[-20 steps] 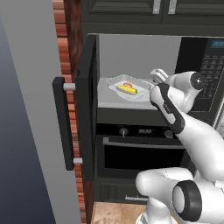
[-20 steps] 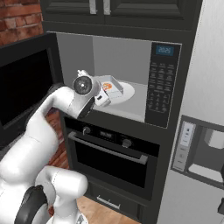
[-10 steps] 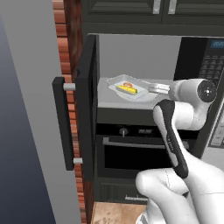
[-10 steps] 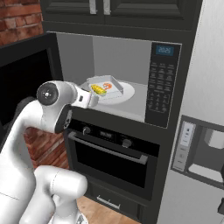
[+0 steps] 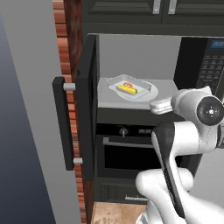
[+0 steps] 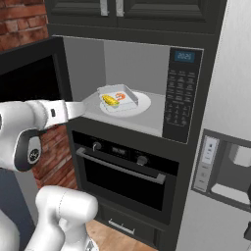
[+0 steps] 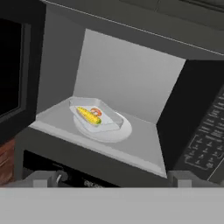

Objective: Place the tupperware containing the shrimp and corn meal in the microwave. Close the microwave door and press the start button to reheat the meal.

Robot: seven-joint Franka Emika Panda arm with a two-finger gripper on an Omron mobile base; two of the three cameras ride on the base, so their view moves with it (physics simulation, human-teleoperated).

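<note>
Fingers point(image 7: 112, 178) spread apart, holding nothing, outside the microwave point(image 6: 147, 73) | tupperware point(image 7: 96, 117) with corn and shrimp point(image 7: 89, 115) on the cavity plate point(image 7: 120, 133) | left base view shows the microwave door point(image 5: 89, 105) open, handle point(image 5: 63, 122) edge-on

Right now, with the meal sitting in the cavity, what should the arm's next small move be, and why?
Probably swing toward the door. The tupperware with corn and shrimp already rests on the turntable plate inside the microwave, the tool is outside the cavity, and the door stands wide open, so closing comes next.

Clear tupperware point(image 5: 131, 89) holding corn and shrimp point(image 7: 90, 115) sits inside the open-doored microwave point(image 6: 182, 93).
</note>
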